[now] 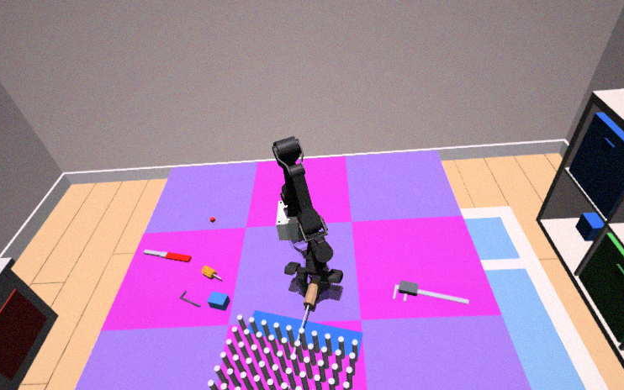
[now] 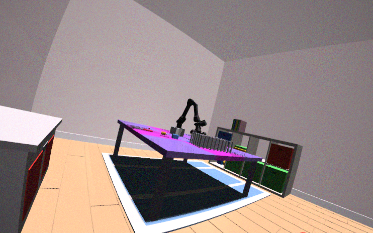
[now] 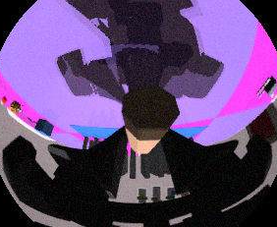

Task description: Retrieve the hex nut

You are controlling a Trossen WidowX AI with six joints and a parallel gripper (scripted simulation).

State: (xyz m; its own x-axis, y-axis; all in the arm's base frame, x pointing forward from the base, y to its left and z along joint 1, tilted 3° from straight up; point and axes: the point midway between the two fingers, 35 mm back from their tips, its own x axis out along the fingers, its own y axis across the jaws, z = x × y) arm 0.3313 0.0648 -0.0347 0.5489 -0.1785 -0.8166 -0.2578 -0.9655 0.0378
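My gripper (image 1: 314, 281) is shut on the wooden handle (image 1: 310, 295) (image 3: 149, 109) of a long thin tool. Its metal shaft (image 1: 305, 317) reaches over the blue taped strip (image 1: 263, 318) (image 3: 87, 130) and in among the front spacers. The spacers (image 1: 314, 340) (image 2: 211, 142) that show stand upright in rows behind the strip. The shaft's far end is hard to make out between them; whether it touches a spacer I cannot tell. The hex nut cannot be made out in any view. The lower part of the field is cut off in the top view.
Left of the arm lie a red-handled tool (image 1: 177, 256), a yellow screwdriver (image 1: 208, 271), a hex key (image 1: 190, 299), a blue block (image 1: 218, 300) and a small red object (image 1: 212, 219). A caliper (image 1: 441, 296) lies to the right.
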